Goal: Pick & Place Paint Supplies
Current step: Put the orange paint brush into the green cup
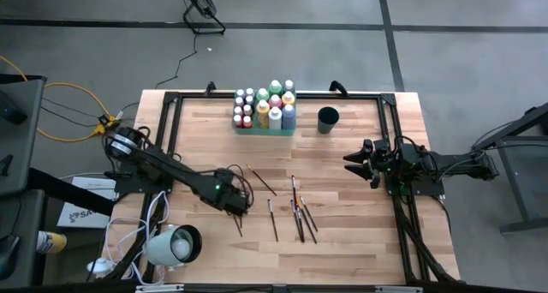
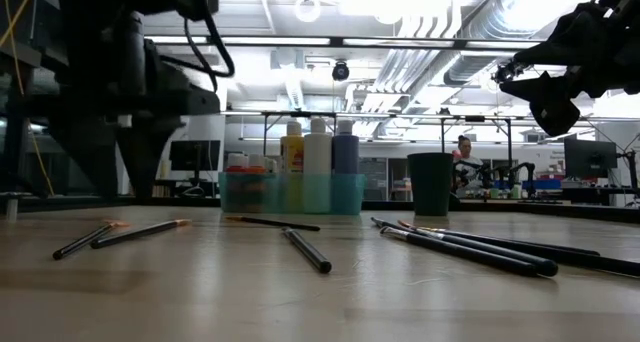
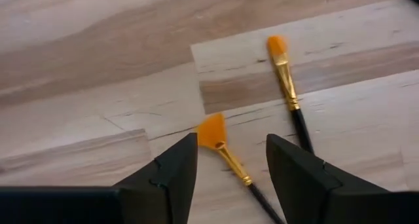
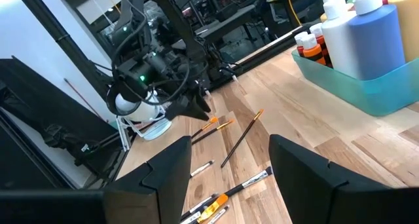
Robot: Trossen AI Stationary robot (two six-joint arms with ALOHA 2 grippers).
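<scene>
- Now the left claw (image 3: 226, 178) hangs low over the pale wooden desk (image 1: 360, 242), fingers parted and empty, straddling a thin dark-handled paintbrush with a fanned orange tip (image 3: 226, 155).
- I'd say it should sink straight, centre on the ferrule, then close gently.
- The right claw (image 1: 353, 163) waits open and empty, near the dark round cup (image 1: 327, 120).

Grey concrete floor (image 1: 282, 53), ceiling lights (image 2: 400, 2), exposed ducts (image 2: 440, 32)
</scene>
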